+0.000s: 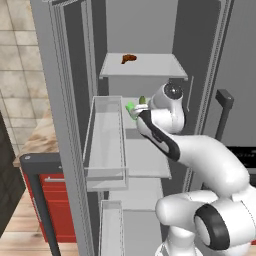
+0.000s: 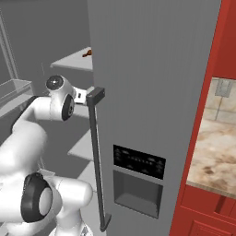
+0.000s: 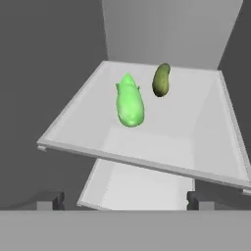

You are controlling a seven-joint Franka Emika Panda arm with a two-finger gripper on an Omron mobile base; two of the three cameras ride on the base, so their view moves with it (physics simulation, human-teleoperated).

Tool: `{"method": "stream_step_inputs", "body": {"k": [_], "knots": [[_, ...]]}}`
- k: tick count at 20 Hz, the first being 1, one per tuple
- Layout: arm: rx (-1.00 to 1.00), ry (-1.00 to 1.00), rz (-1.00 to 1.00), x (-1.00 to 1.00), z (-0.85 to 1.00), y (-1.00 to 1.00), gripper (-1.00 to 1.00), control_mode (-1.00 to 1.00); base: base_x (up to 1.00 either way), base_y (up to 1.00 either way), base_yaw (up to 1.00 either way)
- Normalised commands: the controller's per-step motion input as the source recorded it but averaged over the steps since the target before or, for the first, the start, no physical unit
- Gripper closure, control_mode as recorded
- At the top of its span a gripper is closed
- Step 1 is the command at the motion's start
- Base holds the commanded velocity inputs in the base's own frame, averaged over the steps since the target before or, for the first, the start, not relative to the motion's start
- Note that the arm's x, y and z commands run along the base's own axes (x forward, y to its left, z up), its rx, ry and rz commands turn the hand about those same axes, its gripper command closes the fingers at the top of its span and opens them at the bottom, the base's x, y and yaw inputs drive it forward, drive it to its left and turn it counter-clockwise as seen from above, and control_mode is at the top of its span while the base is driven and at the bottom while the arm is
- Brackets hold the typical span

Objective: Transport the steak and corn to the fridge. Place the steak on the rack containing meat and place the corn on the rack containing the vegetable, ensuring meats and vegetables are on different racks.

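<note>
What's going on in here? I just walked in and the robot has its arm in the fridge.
The arm reaches into the open fridge. The corn lies on a middle rack, close beside the vegetable, in front of the open, empty gripper. A piece of meat sits on the rack above. So meat and vegetables are on different racks, and only the corn looks placed.

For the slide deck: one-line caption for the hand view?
Corn lies on the fridge rack beside the vegetable, gripper open below.
</note>
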Motion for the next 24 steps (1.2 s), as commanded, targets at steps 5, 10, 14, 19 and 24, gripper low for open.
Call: {"method": "stream_step_inputs", "body": {"k": [5,10,14,19,24], "knots": [[0.00,0.03,0.00,-0.90,0.12,-0.09,-1.00,-1.00,0.00,0.00,0.00],[0.00,0.00,0.00,-0.95,0.32,0.00,-1.00,-1.00,0.00,0.00,0.00],[0.00,0.00,0.00,-0.84,0.34,0.00,-1.00,-1.00,0.00,0.00,0.00],[0.00,0.03,0.00,-0.71,0.32,0.00,-1.00,-1.00,0.00,0.00,0.00],[0.00,0.05,0.00,-0.63,0.31,-0.11,-1.00,-1.00,0.00,0.00,0.00]]}}
